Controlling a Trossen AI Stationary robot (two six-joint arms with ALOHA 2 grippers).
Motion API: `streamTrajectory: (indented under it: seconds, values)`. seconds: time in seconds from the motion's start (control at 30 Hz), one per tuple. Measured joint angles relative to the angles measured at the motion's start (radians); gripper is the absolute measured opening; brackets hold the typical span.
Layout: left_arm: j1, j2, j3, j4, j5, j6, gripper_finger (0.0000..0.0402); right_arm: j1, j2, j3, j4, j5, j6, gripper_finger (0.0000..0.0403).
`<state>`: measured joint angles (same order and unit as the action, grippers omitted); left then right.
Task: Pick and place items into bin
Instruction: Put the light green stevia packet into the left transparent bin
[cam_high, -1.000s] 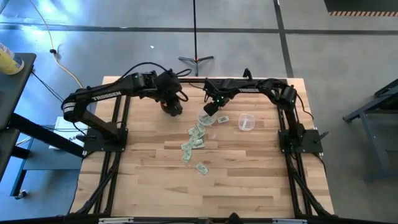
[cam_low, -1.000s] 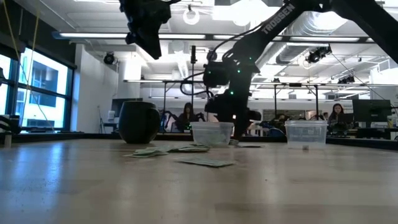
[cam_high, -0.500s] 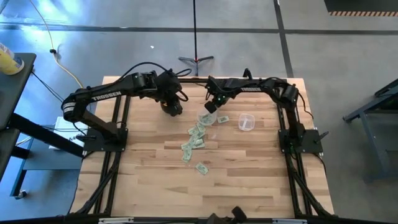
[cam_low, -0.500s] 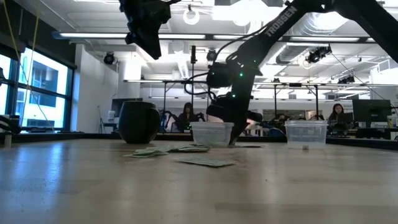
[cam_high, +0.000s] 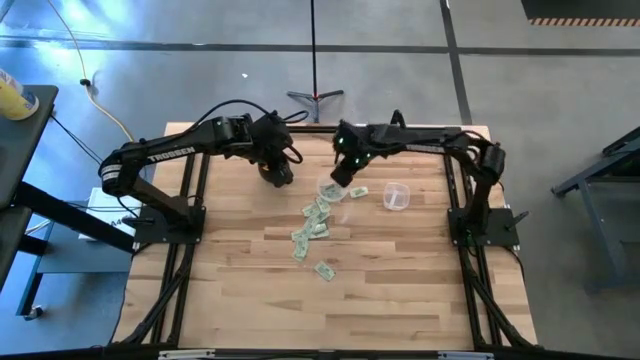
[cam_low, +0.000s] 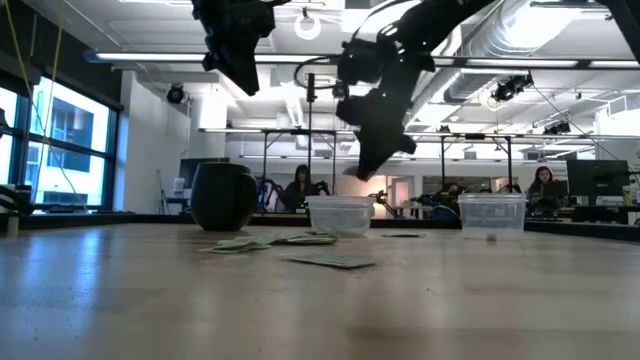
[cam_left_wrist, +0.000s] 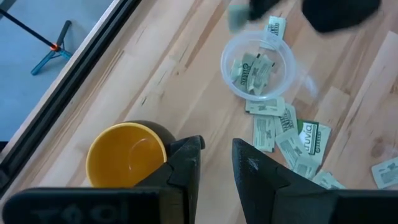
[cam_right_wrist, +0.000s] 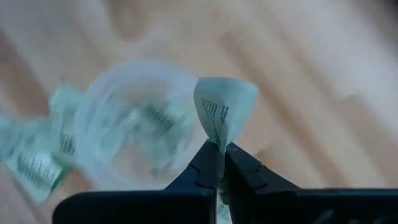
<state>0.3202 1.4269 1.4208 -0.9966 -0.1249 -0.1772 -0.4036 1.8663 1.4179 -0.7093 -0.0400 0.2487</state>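
Note:
The bin (cam_high: 332, 190) is a clear round bowl on the table with several slips in it (cam_left_wrist: 254, 67). More pale-green slips (cam_high: 315, 215) lie flat on the wood near it. My right gripper (cam_high: 342, 176) hangs above the bin's far rim, shut on one slip (cam_right_wrist: 224, 106). My left gripper (cam_left_wrist: 215, 163) hovers over the yellow mug (cam_left_wrist: 124, 155), to the bin's left. Its fingers are a little apart with nothing between them. My right gripper pinches one end of the slip (cam_right_wrist: 219, 144) between its two fingertips (cam_right_wrist: 239, 163). The fingers slant down from above. The slip is lifted clear of the table and curls over past the fingertips, beside the bin (cam_right_wrist: 140, 121).
A smaller clear cup (cam_high: 396, 196) stands to the right of the bin. Single slips lie nearer the table's middle (cam_high: 298, 245) (cam_high: 324, 270), and one lies between bin and cup (cam_high: 358, 191). The nearest third of the table is bare wood.
My right gripper has risen from table level at the bin's far side to above the bin's rim. My left gripper has kept still.

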Motion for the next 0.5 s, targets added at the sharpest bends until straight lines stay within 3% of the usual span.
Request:
streamTrajectory:
  seconds: [0.13, 0.23, 0.5]
  values:
    - [0.0, 0.0, 0.0, 0.006, 0.0, 0.0, 0.0127, 0.048, 0.025, -0.001, 0.032, -0.018, 0.004, 0.0013]
    - [0.0, 0.0, 0.0, 0.006, 0.0, 0.0, 0.0127, 0.063, 0.033, 0.0, 0.052, 0.037, 0.004, 0.0032]
    - [0.0, 0.0, 0.0, 0.007, 0.0, -0.003, 0.0127, 0.074, 0.032, 0.0, 0.056, 0.025, -0.029, 0.014]
